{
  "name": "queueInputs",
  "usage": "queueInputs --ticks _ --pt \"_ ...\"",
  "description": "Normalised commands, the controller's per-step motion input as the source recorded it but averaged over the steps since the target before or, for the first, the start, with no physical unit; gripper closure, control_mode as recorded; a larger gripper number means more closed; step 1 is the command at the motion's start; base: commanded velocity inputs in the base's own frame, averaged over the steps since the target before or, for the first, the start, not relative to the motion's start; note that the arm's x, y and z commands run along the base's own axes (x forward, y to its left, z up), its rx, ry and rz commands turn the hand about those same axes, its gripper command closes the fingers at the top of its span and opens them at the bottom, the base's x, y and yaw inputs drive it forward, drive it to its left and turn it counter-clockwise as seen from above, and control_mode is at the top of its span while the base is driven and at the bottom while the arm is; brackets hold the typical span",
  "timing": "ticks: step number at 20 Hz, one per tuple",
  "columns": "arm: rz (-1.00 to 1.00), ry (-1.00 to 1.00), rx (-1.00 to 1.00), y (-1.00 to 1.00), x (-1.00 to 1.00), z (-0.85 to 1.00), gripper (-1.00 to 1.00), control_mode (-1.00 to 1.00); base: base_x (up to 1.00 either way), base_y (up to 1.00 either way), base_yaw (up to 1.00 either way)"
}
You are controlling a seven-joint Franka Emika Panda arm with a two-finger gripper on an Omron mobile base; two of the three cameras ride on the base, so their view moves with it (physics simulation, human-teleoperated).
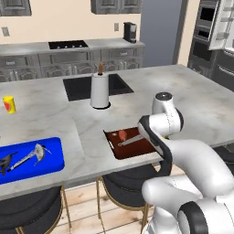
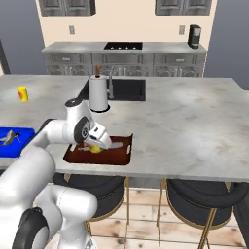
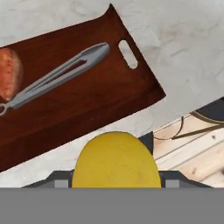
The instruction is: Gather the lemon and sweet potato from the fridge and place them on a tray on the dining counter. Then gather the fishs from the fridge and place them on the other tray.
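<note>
Dark glossy wooden tray (image 3: 87,100), matt grey metal tongs (image 3: 57,76), smooth matt lemon (image 3: 116,159), marbled dining counter (image 3: 183,48)

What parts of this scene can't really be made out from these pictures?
- Gripper fingers: hand view, only partly visible on either side of the lemon.
- Sweet potato: hand view, cut off by the left edge.
- Items on the blue tray: left base view, too small to identify.
- Brown tray: left base view, partly behind the arm.

The arm (image 1: 192,164) is glossy white with rounded segments, dark bands at its joints and grey end caps.
</note>
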Motion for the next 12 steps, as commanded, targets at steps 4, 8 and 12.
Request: queueInputs --ticks 4,8,12 --pt "-0.05 0.00 0.00 -0.05 0.69 -0.36 1.00 -1.00 0.00 0.00 0.00" --pt "-0.06 0.01 0.00 -0.04 0.69 -0.26 1.00 -1.00 0.00 0.00 0.00" --pt "-0.06 0.02 0.00 0.00 0.60 -0.22 1.00 -1.00 0.00 0.00 0.00"
